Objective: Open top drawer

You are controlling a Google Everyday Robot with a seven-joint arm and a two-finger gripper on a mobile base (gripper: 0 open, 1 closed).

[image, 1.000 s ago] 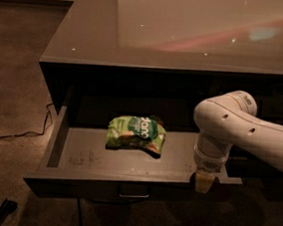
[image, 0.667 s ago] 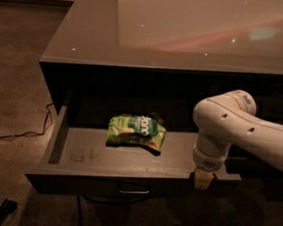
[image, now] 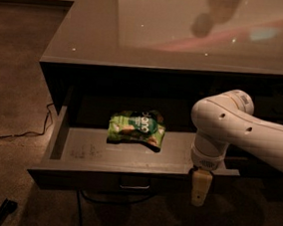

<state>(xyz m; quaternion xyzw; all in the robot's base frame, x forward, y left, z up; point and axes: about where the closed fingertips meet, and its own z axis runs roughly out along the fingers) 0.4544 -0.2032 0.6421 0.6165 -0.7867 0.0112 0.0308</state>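
Note:
The top drawer of the dark cabinet stands pulled out, with its lighter grey floor and walls showing. Its small metal handle sits at the centre of the front. A green snack bag lies inside, near the middle back. My gripper hangs down from the white arm, just in front of the right end of the drawer front and to the right of the handle.
The glossy cabinet top overhangs the drawer's back. A black cable runs over the carpet at the left. A dark object lies on the floor at the bottom left. More cable hangs under the drawer.
My gripper has opened wide in front of the drawer front. The drawer stays open with the bag in the same place.

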